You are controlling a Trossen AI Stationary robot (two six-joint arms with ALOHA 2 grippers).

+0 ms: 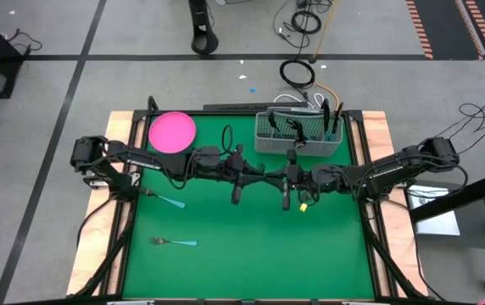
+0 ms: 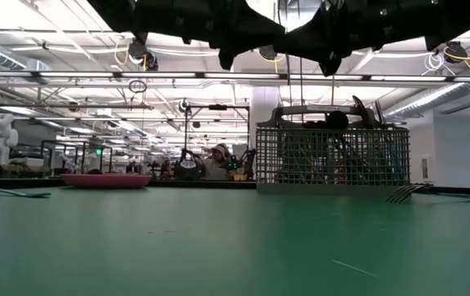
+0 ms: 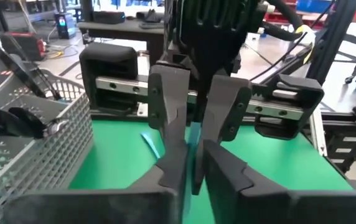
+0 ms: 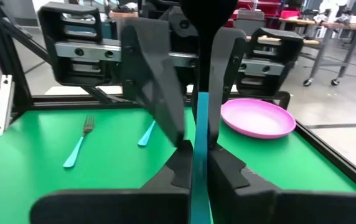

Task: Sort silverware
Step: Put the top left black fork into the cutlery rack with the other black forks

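Green matting (image 1: pixel 259 246) covers the table, framed by pale wood edges; beyond it a long hall with ceiling lights and, far off in the low view, a seated person.

Both arms meet over the table's centre, raised clear of the mat. The left gripper (image 1: pixel 237 193) and right gripper (image 1: pixel 287 200) face each other, and one blue-handled utensil (image 4: pixel 198 155) hangs between them. In the right wrist view the right gripper's own fingers (image 4: pixel 184 168) are pressed onto the blue handle; the left gripper's fingers (image 4: pixel 159 93) stand around the same handle (whether they touch it cannot be told).

Wire mesh basket (image 1: pixel 300 135) sits at about 1 o'clock from the table's centre, with several dark utensil ends standing up in it. Pink plate (image 1: pixel 172 131) lies at about 11 o'clock, near the far edge.

Three more pieces lie on the mat, well apart from the grippers: a fork (image 1: pixel 173 242) at about 8 o'clock, another utensil (image 1: pixel 164 199) near 9 o'clock, beside the left arm, and a second fork on the right side, under the right arm.
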